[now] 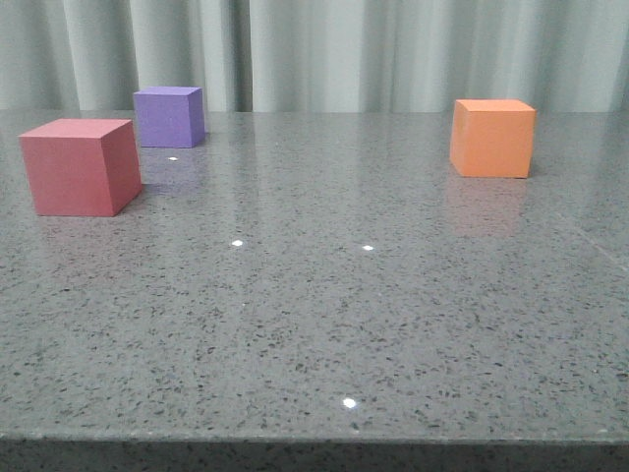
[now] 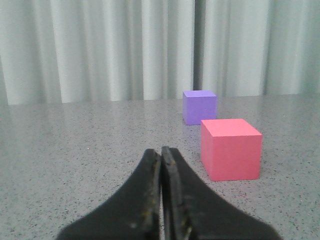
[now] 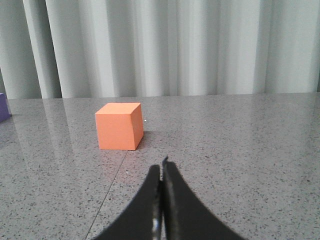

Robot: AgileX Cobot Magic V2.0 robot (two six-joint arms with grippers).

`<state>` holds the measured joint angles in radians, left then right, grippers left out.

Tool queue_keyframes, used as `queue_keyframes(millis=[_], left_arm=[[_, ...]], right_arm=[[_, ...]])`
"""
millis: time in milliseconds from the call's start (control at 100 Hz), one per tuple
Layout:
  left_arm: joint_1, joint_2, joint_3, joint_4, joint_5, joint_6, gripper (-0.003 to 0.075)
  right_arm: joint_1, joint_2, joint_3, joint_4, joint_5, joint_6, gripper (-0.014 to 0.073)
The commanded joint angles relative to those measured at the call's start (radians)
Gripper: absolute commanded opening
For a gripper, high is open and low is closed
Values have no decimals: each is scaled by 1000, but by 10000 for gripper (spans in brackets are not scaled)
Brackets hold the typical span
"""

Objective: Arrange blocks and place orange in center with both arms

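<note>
The grey speckled stone table [image 1: 324, 324] fills the front view, its polished top carrying small bright glints and faint reflections of the cubes. Behind it hangs a pale pleated curtain [image 1: 393, 49].

The red-pink matte cube [image 1: 81, 165] sits at the left of the table, nearer the camera than the others. The orange matte cube [image 1: 492, 137] stands on the right side, well apart from the other two and a little farther back than the red-pink one. The purple matte cube [image 1: 169, 116] rests at the far left, just behind the red-pink cube and near it, with a gap between them.

The left wrist view shows the black angular left end effector [image 2: 161, 152] low over the table, its two fingers pressed together with nothing between them; the red-pink cube [image 2: 231, 148] lies ahead and to one side, the purple cube [image 2: 199, 106] beyond it.

The right wrist view shows the black right end effector [image 3: 161, 167] likewise closed tight and empty, with the orange cube [image 3: 119, 125] ahead of it and apart.
</note>
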<state>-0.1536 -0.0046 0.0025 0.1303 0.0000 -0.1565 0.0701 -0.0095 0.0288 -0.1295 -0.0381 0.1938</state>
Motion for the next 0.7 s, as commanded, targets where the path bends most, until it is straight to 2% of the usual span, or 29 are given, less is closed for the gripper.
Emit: queue_keyframes(millis=[0, 330, 520, 690], left_arm=[[3, -33, 42, 0, -82, 3, -20], [3, -33, 42, 0, -82, 3, -20], [3, -33, 42, 0, -82, 3, -20], [3, -33, 42, 0, -82, 3, -20]], right_arm=[[-8, -16, -20, -2, -87, -4, -69], [-8, -15, -49, -2, -91, -4, -69], [-8, 2, -207, 4, 95, -4, -69], [-8, 121, -428, 52, 314, -4, -69]])
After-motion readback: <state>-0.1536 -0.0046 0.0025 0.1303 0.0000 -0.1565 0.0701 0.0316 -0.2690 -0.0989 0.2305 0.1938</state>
